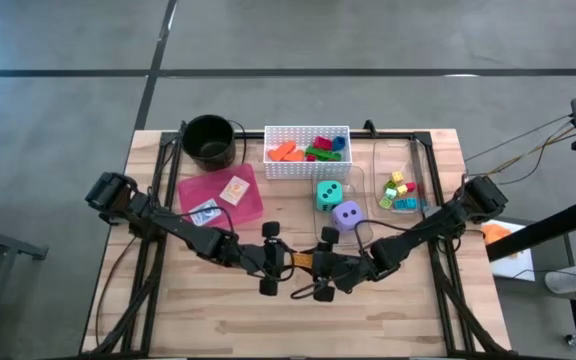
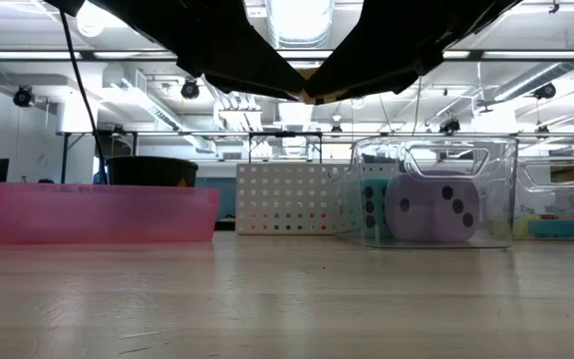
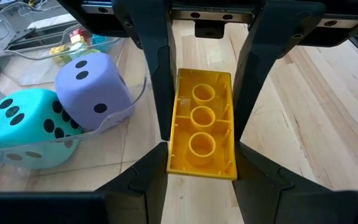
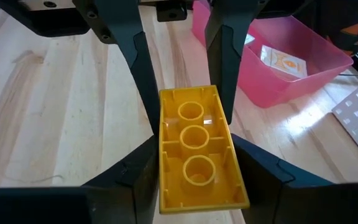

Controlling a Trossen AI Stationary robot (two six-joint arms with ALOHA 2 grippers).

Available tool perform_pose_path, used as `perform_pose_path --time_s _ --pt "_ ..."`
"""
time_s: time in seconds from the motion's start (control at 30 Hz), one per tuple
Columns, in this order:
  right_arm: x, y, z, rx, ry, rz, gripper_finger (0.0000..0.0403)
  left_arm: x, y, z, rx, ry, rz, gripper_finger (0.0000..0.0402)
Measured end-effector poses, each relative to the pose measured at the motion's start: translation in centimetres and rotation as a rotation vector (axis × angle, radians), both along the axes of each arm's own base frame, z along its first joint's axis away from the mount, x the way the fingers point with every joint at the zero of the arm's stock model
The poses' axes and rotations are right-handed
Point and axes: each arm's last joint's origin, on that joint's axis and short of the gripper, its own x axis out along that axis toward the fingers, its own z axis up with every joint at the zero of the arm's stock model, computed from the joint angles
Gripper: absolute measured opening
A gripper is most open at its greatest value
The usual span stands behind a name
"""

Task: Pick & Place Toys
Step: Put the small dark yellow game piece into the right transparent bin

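A yellow block, its hollow underside with three round tubes facing the wrist cameras, hangs over the middle of the table between my two grippers. My left gripper comes at it from the table's left and my right gripper from the right; both are shut on it. Teal die and purple die sit in a clear bin. More small blocks lie in the white basket and in a second clear bin. Cards lie in the pink tray. My left gripper pinches the block's two long sides at one end between its two fingers. The fingers slant down from the table's left and lie along the block. The block is lifted clear of the table. My right gripper pinches the block's two long sides at the opposite end between its two fingers. The fingers slant down from the table's right and lie along the block, their tips close to the left gripper's fingers.
A black pot stands at the far left, beside the white basket. The pink tray, the dice bin and the blocks bin fill the far half. Bare wood lies below and nearer than the grippers.
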Motion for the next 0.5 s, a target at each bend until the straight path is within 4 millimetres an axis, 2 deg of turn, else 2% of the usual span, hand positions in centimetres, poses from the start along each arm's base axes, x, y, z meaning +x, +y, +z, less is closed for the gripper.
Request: perform_pose_path --time_s 0.27,0.37,0.5 --pt "0.02 -0.02 -0.02 -0.005 0.003 0.006 0.0139 0.01 -0.02 0.01 -0.004 0.000 -0.004 0.0153" --pt "0.05 -0.12 -0.02 -0.010 0.002 -0.003 0.0142 0.00 -0.01 0.00 -0.003 0.001 -0.004 0.0153" --pt "0.06 -0.15 -0.01 -0.009 -0.003 -0.013 0.0165 0.00 0.00 0.00 -0.001 -0.001 0.001 0.0153"
